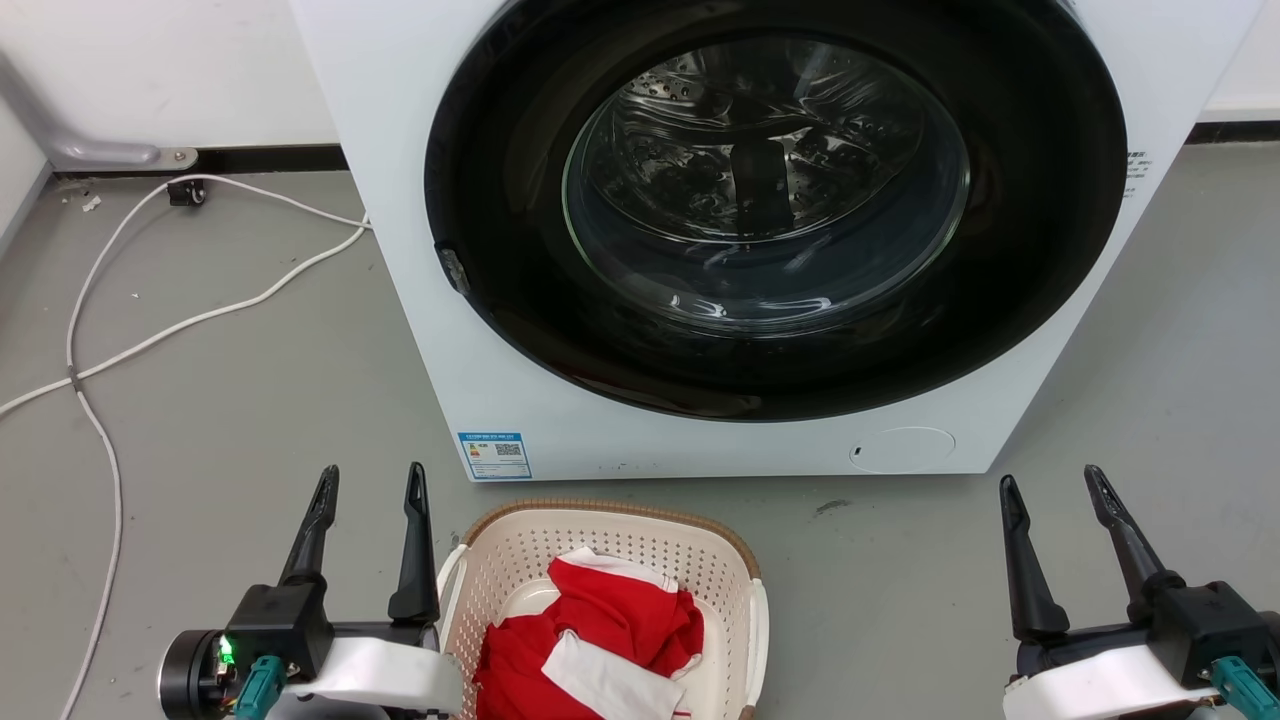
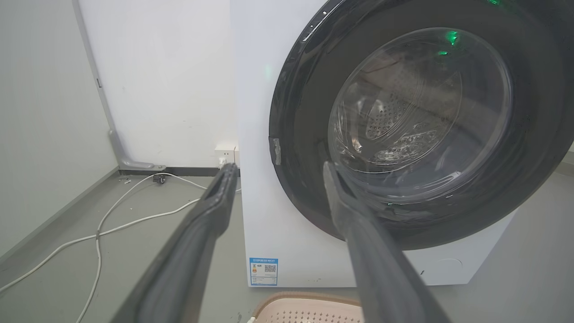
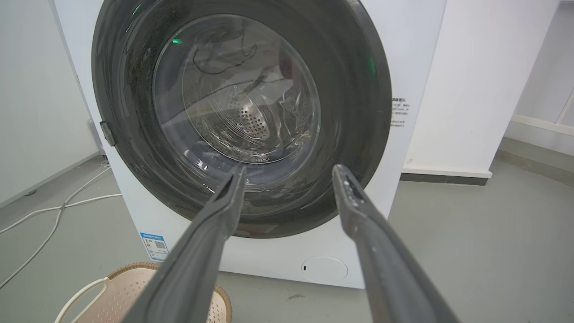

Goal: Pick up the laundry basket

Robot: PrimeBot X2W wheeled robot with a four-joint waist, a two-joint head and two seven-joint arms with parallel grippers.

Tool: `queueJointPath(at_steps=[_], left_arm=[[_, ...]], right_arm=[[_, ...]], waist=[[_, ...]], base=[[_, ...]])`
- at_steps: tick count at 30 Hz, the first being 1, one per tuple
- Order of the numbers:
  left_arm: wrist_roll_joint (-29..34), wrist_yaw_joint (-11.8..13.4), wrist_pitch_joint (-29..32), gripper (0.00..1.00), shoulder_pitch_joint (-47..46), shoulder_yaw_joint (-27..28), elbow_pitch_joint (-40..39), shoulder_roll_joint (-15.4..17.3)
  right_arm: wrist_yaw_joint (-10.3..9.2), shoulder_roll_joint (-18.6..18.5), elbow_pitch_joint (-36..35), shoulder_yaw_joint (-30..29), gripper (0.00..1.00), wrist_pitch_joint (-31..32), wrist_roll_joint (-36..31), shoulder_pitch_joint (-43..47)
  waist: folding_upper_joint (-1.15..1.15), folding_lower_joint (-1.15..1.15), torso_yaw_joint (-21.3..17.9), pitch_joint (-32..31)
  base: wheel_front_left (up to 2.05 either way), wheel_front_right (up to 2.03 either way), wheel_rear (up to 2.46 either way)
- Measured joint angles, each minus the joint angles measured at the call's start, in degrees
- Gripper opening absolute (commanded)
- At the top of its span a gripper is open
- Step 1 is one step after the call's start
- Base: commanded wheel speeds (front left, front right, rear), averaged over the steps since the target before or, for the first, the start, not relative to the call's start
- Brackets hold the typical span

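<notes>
One item: cream perforated plastic laundry basket (image 1: 600,545), brown woven-look rim
Handling: likely light, stiff-walled; best gripped at two white side handles (image 1: 759,620)
Contents: soft red-and-white cloth (image 1: 600,625)
Position: grey floor (image 1: 250,420), just before white front-load washer (image 1: 400,250)
Left gripper (image 1: 372,470): jaws apart, just beside basket
Right gripper (image 1: 1050,476): jaws apart, well clear

My left gripper (image 2: 279,167) holds its two fingers spread apart, pointing toward the white washer (image 2: 255,112) and its dark round door (image 2: 421,121). The laundry basket (image 2: 305,297) rim shows at bottom, near the washer's base. A white cable (image 2: 134,220) lies across the grey floor.
</notes>
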Motion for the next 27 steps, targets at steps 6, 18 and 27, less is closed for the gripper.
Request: queueJointPath(at_steps=[6, 18, 27], left_arm=[[0.07, 0.19, 0.00, 1.00, 0.08, 0.03, 0.23, 0.00], [0.00, 0.34, 0.00, 1.00, 0.16, 0.32, 0.47, 0.00], [0.96, -1.60, -0.08, 1.00, -2.36, 2.34, 3.11, 0.00]], right_arm=[[0.00, -0.01, 0.30, 0.12, 1.00, -0.01, 0.43, 0.00], [0.00, -0.01, 0.23, 0.47, 1.00, 0.00, 0.45, -0.01], [0.00, -0.02, 1.78, 1.93, 1.00, -0.01, -0.43, -2.14]], waist=[[0.00, 0.00, -0.01, -0.05], [0.00, 0.00, -0.13, 0.19], [0.00, 0.00, -0.21, 1.60]], base=[[0.00, 0.00, 0.00], [0.00, 0.00, 0.00], [0.00, 0.00, 0.00]])
